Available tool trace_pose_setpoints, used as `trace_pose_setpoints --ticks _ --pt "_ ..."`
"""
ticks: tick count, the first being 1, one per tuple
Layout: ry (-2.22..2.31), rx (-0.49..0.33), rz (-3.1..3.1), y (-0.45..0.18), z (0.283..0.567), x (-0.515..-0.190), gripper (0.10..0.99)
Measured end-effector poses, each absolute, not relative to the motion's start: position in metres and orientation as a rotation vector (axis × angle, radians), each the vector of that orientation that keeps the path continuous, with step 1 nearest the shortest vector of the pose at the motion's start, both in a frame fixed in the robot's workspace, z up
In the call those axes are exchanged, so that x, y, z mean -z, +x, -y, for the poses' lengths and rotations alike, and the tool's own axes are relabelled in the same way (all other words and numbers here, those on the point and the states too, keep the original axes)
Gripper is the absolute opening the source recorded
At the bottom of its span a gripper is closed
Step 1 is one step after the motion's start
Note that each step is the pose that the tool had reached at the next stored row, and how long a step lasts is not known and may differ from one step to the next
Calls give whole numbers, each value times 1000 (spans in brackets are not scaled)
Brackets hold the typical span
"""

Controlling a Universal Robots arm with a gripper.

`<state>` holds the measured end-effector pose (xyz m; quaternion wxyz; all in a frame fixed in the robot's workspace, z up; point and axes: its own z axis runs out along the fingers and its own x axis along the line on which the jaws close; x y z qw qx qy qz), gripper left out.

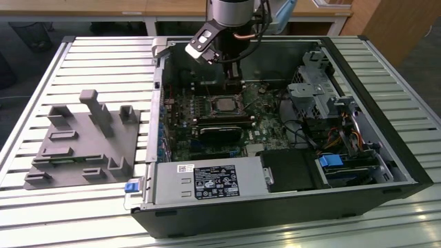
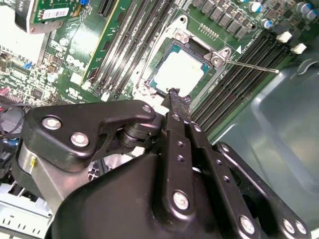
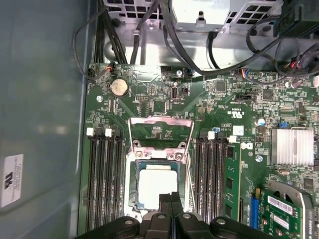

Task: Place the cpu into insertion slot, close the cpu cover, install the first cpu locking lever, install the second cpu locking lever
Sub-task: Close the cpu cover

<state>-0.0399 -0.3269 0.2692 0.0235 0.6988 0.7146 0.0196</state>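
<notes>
The cpu (image 3: 157, 183) lay flat in the slot (image 3: 132, 172), silver top up, so the placing step looked done. The cover (image 3: 160, 130) stood swung back on its hinge beyond the chip, its window showing green board, and a thin lever (image 2: 254, 65) stuck out free from the socket corner; neither was latched. The hand (image 2: 174, 94) carried nothing. Its fingers were pressed together into one narrow tip, poised at the chip's near edge, a shape that probably suited pushing thin metal better than grasping; whether it touched the chip could not be told. In the exterior view the cpu sat at six o'clock from the hand (image 1: 233, 81), deep in the open case (image 1: 276, 212), and a grey fixture (image 1: 82, 139) rested on the tabletop (image 1: 103, 67) at nine o'clock from the case.
</notes>
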Motion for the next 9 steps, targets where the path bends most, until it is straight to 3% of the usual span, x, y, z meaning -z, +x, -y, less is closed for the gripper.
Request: trace_pose_setpoints --ticks 9 --pt "2165 -61 -2214 -40 327 -286 106"
